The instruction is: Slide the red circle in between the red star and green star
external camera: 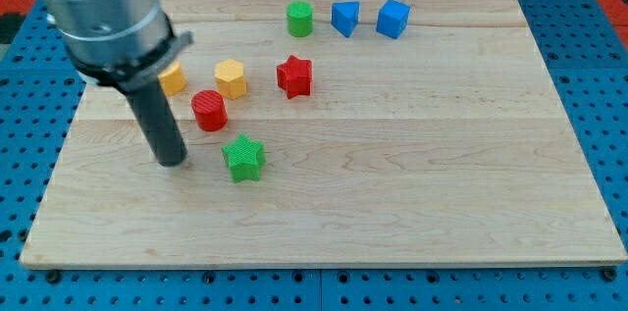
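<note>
Our tip (173, 161), no claw to open, sits left of the red circle (209, 111); we should nudge rightward, gently, between red star (294, 76) and green star (243, 158).

Gap between red star (294, 76) and green star (243, 158) open; yellow hexagon (231, 78) nearby.

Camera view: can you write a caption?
My tip sits left of the red circle and green star.
</note>
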Robot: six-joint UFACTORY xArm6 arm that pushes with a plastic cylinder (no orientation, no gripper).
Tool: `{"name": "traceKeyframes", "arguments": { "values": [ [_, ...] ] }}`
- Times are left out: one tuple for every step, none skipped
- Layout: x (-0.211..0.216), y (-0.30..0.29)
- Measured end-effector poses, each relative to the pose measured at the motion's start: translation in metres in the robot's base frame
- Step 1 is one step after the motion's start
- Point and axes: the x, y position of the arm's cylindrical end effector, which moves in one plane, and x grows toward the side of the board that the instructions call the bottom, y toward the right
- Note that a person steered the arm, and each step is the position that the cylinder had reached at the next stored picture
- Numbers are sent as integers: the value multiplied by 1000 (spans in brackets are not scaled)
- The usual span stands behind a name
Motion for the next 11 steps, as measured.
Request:
{"name": "traceKeyframes", "arguments": {
  "values": [
    [-14, 84],
    [27, 131],
    [31, 123],
    [-18, 149],
    [-59, 149],
    [-65, 110],
    [-72, 72],
    [-80, 26],
    [-60, -33],
    [-37, -37],
    [-24, 66]
  ]
}}
